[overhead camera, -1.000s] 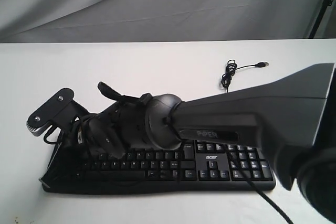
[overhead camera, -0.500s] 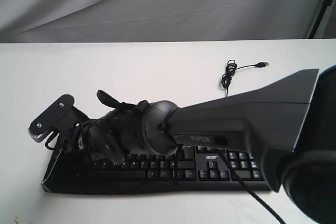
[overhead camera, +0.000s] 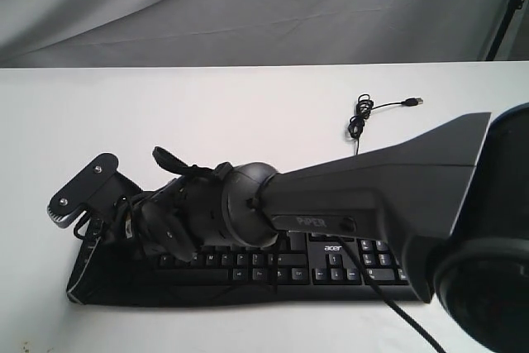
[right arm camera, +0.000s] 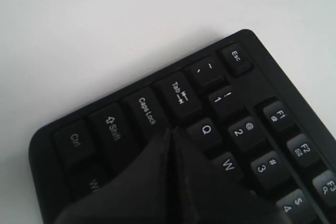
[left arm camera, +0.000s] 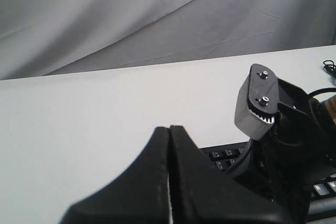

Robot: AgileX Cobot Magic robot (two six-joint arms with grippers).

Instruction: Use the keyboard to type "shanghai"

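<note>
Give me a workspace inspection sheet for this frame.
Surface: white tabletop, matte.
Job's things: wide black plastic keyboard with white legends, partly hidden under the right arm.
Clutter: nothing seen.
Grippers: left gripper, jaws shut, holding nothing; right gripper, jaws shut, tip over the keys beside the Caps Lock key, contact unclear.
Cables: thin black USB cable, coiled on the table, plug lying loose.
Surroundings: grey cloth backdrop.

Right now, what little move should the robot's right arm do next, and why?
Probably a small lift straight up: the shut right end effector is already down at the A key beside Caps Lock on the keyboard.
</note>
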